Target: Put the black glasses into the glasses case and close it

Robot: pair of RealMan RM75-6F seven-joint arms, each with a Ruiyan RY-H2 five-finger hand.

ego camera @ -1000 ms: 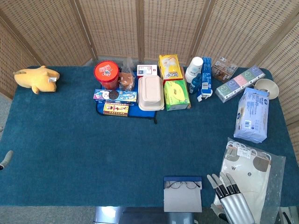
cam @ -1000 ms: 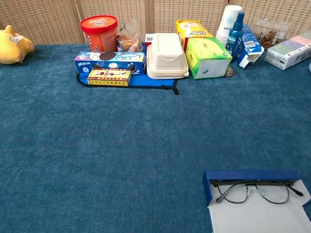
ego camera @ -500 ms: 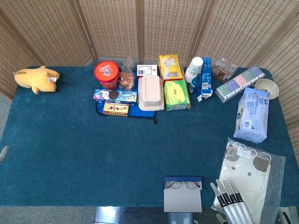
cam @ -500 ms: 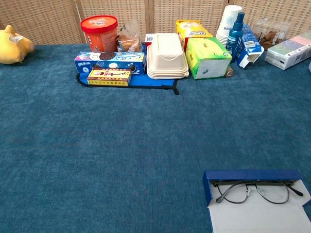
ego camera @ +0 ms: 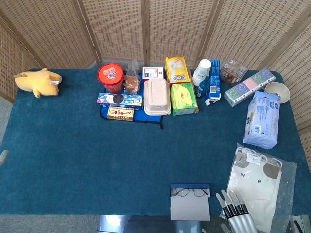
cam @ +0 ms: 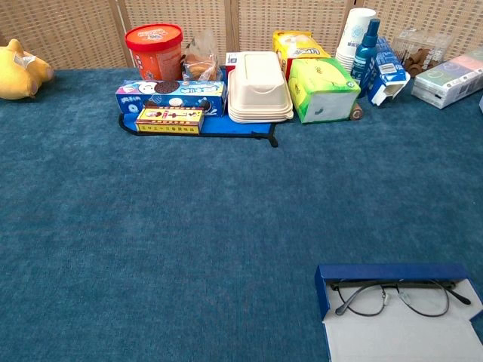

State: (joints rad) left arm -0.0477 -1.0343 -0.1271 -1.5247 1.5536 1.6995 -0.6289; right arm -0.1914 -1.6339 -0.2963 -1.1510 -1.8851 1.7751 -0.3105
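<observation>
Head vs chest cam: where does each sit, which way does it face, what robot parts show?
Head view: high at the near edge, looking steeply down on the blue table; the right hand, fingers apart, shows at the bottom edge beside the glasses case, and a grey tip pokes in at the left edge, likely the left hand.
Chest view: low, looking across the table toward the wicker screen; no robot parts.
Shared: the open case with black glasses inside, the red tub, the yellow plush.
</observation>
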